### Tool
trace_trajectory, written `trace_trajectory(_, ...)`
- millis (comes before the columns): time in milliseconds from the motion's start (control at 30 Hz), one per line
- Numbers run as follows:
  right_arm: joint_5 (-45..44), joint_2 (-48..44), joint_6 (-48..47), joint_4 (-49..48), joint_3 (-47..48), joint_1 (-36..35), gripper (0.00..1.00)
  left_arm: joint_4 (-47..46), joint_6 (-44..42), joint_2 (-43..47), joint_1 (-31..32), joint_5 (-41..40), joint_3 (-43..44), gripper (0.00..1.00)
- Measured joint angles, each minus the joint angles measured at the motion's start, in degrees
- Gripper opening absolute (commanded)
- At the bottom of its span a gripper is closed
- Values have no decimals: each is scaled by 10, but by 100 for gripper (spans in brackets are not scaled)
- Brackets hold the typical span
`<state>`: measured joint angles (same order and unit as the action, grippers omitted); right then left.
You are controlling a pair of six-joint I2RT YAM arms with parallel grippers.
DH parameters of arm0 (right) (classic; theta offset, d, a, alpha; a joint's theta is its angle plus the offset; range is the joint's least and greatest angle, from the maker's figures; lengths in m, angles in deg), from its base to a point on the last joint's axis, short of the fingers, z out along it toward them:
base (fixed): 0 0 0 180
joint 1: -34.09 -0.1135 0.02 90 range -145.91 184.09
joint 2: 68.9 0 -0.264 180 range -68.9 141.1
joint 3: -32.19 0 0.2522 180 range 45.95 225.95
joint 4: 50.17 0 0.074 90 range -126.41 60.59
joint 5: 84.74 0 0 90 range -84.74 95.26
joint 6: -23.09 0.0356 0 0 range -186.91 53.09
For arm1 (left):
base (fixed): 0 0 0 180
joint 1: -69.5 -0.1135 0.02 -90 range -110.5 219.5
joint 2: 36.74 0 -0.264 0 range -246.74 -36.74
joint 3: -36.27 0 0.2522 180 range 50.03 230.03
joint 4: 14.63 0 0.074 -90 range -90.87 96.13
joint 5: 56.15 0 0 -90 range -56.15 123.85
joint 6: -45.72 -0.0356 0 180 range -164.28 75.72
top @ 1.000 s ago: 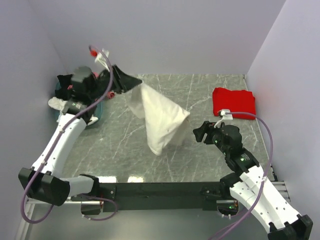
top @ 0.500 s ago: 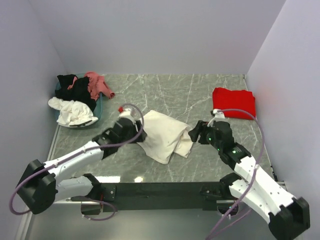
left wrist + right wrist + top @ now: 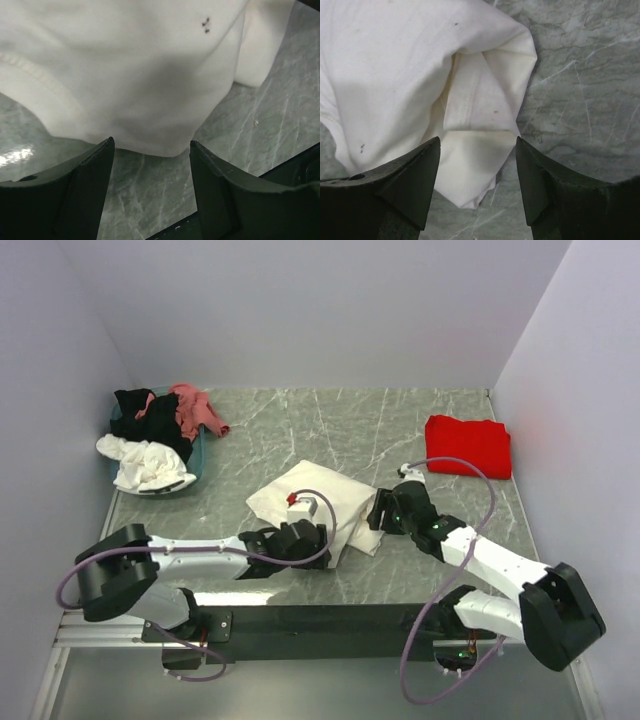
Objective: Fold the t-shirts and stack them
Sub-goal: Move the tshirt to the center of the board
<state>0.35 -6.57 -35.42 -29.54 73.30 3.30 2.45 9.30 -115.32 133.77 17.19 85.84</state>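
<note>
The cream t-shirt [image 3: 315,498] lies crumpled and loosely folded over at the middle of the table. My left gripper [image 3: 322,543] is open and empty at the shirt's near edge; in the left wrist view the gripper [image 3: 151,150] sits just short of the cloth [image 3: 130,65]. My right gripper [image 3: 384,511] is open and empty at the shirt's right corner; in the right wrist view the gripper [image 3: 477,145] has a pointed fold of the shirt [image 3: 410,75] between its jaws. The red t-shirt [image 3: 468,445] lies folded at the back right.
A teal basket [image 3: 199,453] at the back left holds black [image 3: 140,412], pink [image 3: 190,408] and white [image 3: 145,462] shirts. The black front rail [image 3: 320,618] runs along the near edge, close behind the left gripper. Walls close in on three sides.
The left arm brought the cream shirt down from high at the back left to the table's middle and let it go. The right gripper moved left to the shirt's edge.
</note>
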Motion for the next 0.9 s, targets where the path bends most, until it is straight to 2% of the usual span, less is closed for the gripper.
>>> trace_trajectory(200, -2, 84, -7, -44, 17, -2, 68, -10, 19, -50, 30, -2, 33, 72)
trace_trajectory(267, -2, 116, -12, -57, 27, -2, 61, -17, 22, -68, 33, -3, 43, 70)
trace_trajectory(300, -2, 127, -14, -63, 30, -2, 55, -19, 23, -78, 33, -5, 49, 68)
trace_trajectory(333, -2, 139, -16, -68, 35, -2, 44, -20, 23, -93, 33, -9, 56, 57)
trace_trajectory(400, -3, 151, -20, -75, 40, -2, 33, -19, 24, -116, 33, -18, 69, 46)
trace_trajectory(433, -4, 154, -22, -76, 42, -2, 19, -19, 26, -127, 33, -27, 74, 37)
trace_trajectory(500, -4, 155, -30, -80, 47, -2, 2, -17, 25, -135, 33, -38, 80, 26)
trace_trajectory(533, -6, 155, -30, -81, 49, -2, 0, -14, 25, -137, 33, -45, 81, 6)
trace_trajectory(567, -7, 155, -31, -81, 53, -2, 0, -12, 26, -139, 33, -50, 81, 0)
trace_trajectory(767, -33, 114, -57, -37, 97, -2, 0, 9, 12, -125, 27, -78, 81, 0)
trace_trajectory(900, -66, 56, -86, 21, 168, -3, 0, 64, -12, -48, -17, -98, 82, 0)
